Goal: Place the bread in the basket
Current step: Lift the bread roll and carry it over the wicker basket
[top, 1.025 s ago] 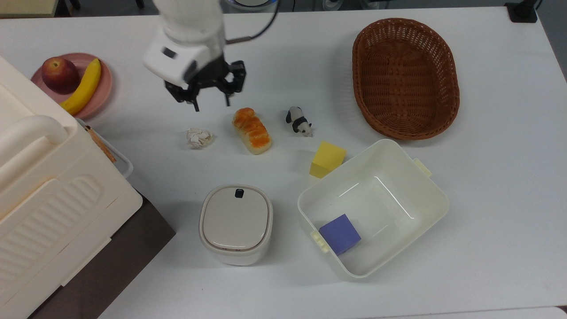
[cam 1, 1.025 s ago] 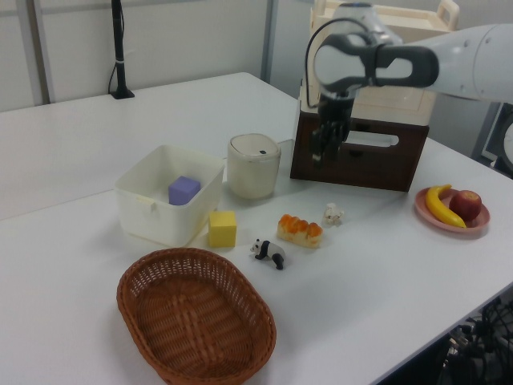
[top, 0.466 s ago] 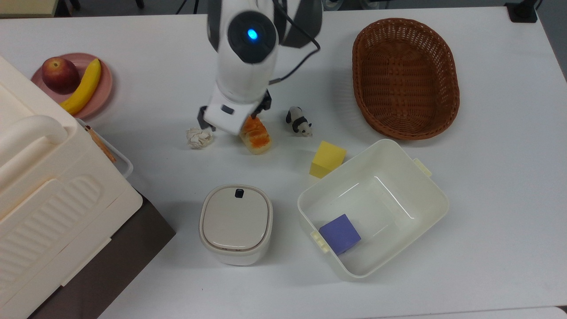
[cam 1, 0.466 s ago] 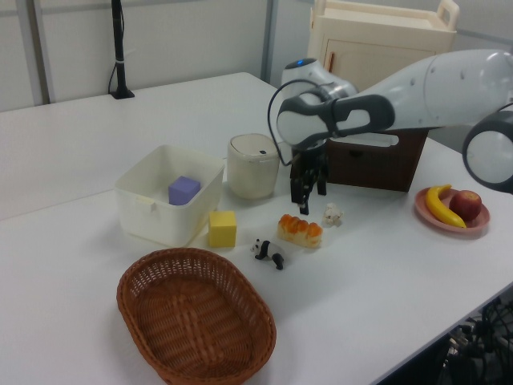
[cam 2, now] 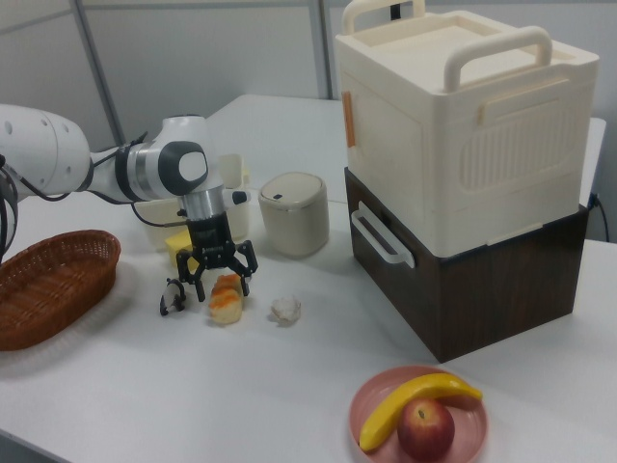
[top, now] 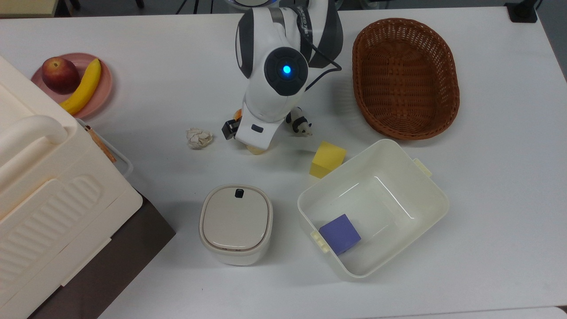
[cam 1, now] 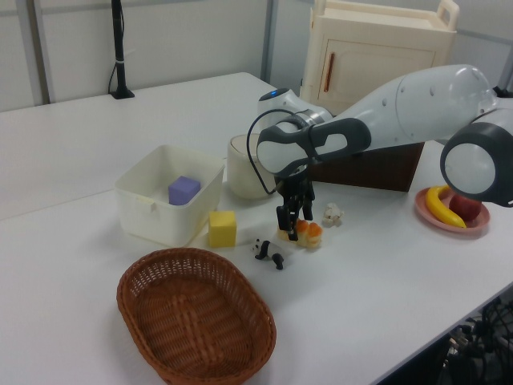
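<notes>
gripper (cam 2: 221, 280): now lowered from above the tabletop onto the bread (cam 2: 226, 299), fingers straddling it
arm (top: 274, 84): now swung over the bread, hiding most of it in the top view

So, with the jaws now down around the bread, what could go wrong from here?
The gripper straddles the bread with open jaws. The loaf looks glossy, so it may slip or tilt when squeezed. The toy panda stands close beside it, and a swing toward the basket could knock it over. The paper ball lies near on the other side.
</notes>
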You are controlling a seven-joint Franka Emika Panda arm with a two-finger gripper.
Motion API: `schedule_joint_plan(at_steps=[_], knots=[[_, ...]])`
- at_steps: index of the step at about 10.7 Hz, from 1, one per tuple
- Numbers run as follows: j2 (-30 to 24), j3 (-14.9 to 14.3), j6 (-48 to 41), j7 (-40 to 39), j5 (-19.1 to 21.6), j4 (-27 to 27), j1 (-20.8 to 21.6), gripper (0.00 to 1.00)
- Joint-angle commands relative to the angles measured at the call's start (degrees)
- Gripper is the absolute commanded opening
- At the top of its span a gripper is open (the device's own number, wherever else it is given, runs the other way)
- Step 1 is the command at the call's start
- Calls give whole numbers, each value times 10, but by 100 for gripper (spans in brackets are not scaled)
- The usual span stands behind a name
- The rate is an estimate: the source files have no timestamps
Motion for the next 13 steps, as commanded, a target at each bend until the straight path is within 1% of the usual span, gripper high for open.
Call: schedule_joint_plan(at_steps=[1,2,4,6,7,8,9,10,11,13], knots=[[-11,-8,-8,-2,-15,-8,7,26],[-22,-9,-27,-8,-14,-5,6,14],[-59,-9,-62,-11,-7,8,6,15],[-70,-4,-89,6,4,37,17,18],[-72,-2,-101,28,16,46,37,21],[-74,-2,-102,51,28,56,61,21],[-75,-2,-102,82,42,63,89,25],[-75,-2,-105,113,51,73,123,26],[-75,-2,-108,143,57,80,154,29],[-76,-2,-122,168,72,90,214,30]])
